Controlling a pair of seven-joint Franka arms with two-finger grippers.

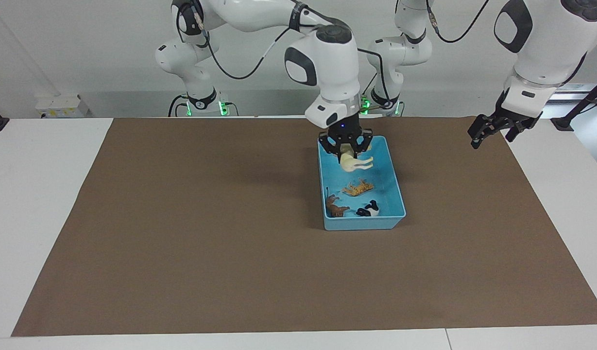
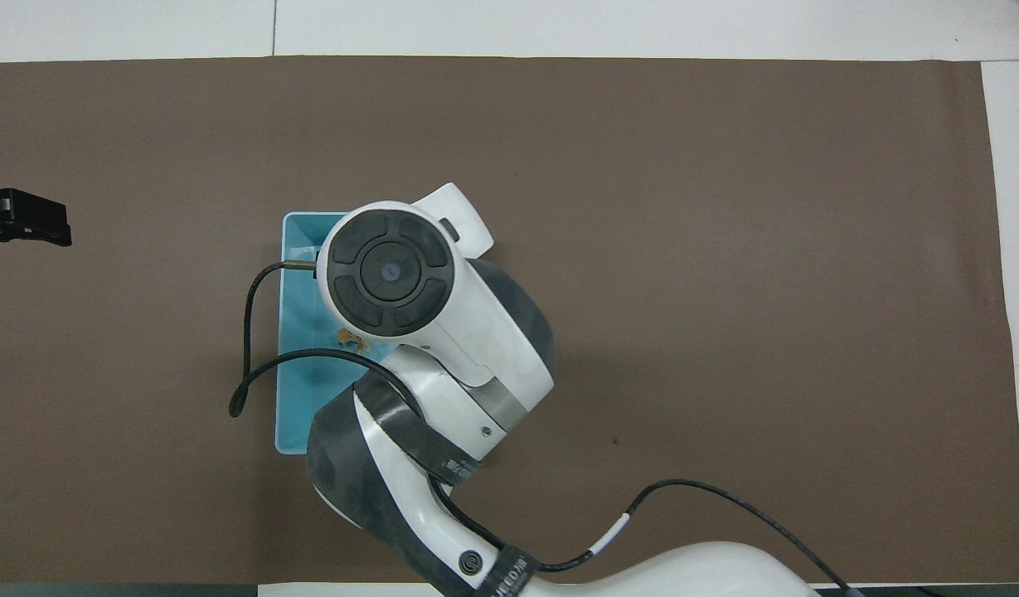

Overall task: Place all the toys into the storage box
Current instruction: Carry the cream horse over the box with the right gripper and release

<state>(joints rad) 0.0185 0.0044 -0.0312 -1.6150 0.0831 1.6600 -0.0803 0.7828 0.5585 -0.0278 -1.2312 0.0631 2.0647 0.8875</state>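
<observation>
My right hand point(image 1: 347, 149) hangs over the storage box's point(image 1: 393, 172) robot-side end, inside its rim, clamped on the cream-white horse point(image 1: 355, 163), with the tiger point(image 1: 358, 187), brown lion point(image 1: 335, 206) and panda point(image 1: 368, 210) lying inside, while my left hand point(image 1: 492, 130) waits, fingers apart, over the desk point(image 1: 181, 218) edge.

i can make out only partly legible lettering on the dark band point(image 2: 509, 572) around the right arm, bottom centre of the overhead view; nothing else reads.
</observation>
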